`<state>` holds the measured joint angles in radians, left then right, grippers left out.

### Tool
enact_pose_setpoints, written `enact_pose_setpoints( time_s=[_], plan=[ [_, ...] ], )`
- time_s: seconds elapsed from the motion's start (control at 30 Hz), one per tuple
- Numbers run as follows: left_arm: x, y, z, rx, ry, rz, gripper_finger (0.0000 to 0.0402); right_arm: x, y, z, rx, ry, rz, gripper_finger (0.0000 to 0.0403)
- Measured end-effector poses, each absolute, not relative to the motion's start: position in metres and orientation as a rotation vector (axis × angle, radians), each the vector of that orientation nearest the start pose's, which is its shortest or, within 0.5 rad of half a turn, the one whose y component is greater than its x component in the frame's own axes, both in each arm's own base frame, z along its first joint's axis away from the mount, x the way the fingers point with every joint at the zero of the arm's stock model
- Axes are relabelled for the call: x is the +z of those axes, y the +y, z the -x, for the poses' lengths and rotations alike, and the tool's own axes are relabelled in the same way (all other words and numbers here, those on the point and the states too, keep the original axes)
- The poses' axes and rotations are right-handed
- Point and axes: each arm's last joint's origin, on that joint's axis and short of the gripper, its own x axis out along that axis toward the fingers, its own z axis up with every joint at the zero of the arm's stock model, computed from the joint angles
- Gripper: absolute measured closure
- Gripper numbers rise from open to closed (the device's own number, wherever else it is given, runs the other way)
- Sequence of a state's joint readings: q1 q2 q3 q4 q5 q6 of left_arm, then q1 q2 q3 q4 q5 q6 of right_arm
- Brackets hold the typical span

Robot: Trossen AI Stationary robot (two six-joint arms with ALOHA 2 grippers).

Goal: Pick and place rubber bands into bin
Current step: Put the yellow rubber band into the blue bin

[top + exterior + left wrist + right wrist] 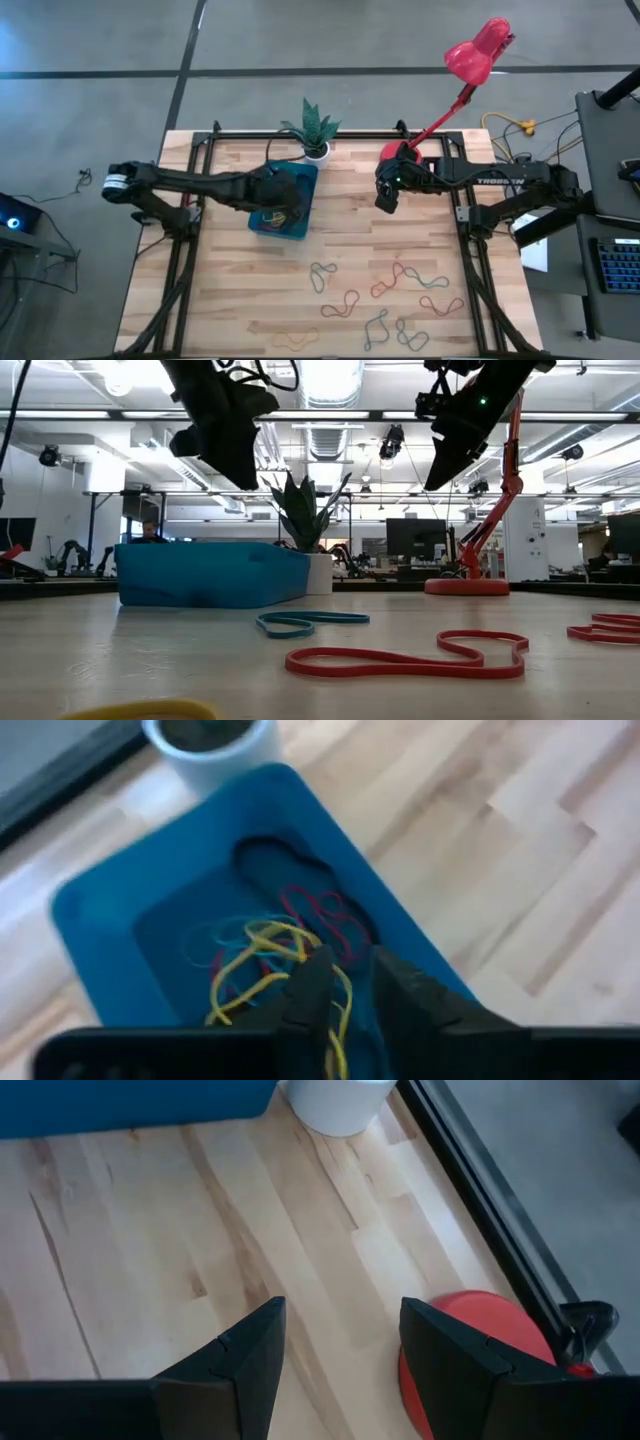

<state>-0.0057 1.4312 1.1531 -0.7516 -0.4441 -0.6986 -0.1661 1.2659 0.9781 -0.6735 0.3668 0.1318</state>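
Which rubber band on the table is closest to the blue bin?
The thin grey-green rubber band lying on the wooden table just below the shallow teal-blue plastic bin; the red and yellow ones lie farther away.

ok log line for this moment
left gripper: over bin, empty | right gripper: open, raised, empty | loose bands: on table

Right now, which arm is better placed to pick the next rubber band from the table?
Probably the right. The right gripper is open, empty, and nearer the loose rubber bands. The left gripper is above the bin, a yellow band below its fingers.
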Motion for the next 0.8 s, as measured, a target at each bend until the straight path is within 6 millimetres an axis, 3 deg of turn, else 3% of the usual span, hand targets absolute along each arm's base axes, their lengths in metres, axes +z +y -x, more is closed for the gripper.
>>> enact_pose_setpoints(
  time_s=[0.13,0.23,0.37,0.47,0.6,0.8],
  plan=[
    [0.282,-0.004,-0.287,0.617,0.831,0.427,0.0286,0.264,-0.051,-0.241,-0.549,0.941,-0.012,0.0218],
    [0.295,-0.025,-0.287,0.441,0.815,0.479,0.0252,0.264,-0.051,-0.241,-0.533,0.949,0.017,0.0218],
    [0.304,-0.075,-0.286,0.205,0.805,0.498,0.0241,0.265,-0.051,-0.242,-0.51,0.958,0.062,0.0218],
    [0.291,-0.129,-0.282,0.056,0.867,0.461,0.0254,0.265,-0.051,-0.242,-0.49,0.966,0.099,0.0218],
    [0.273,-0.196,-0.28,-0.038,0.914,0.538,0.0269,0.265,-0.051,-0.242,-0.481,0.964,0.117,0.0218],
    [0.238,-0.261,-0.3,-0.128,0.933,0.512,0.0272,0.267,-0.052,-0.245,-0.477,0.937,0.127,0.0218]
  ],
)
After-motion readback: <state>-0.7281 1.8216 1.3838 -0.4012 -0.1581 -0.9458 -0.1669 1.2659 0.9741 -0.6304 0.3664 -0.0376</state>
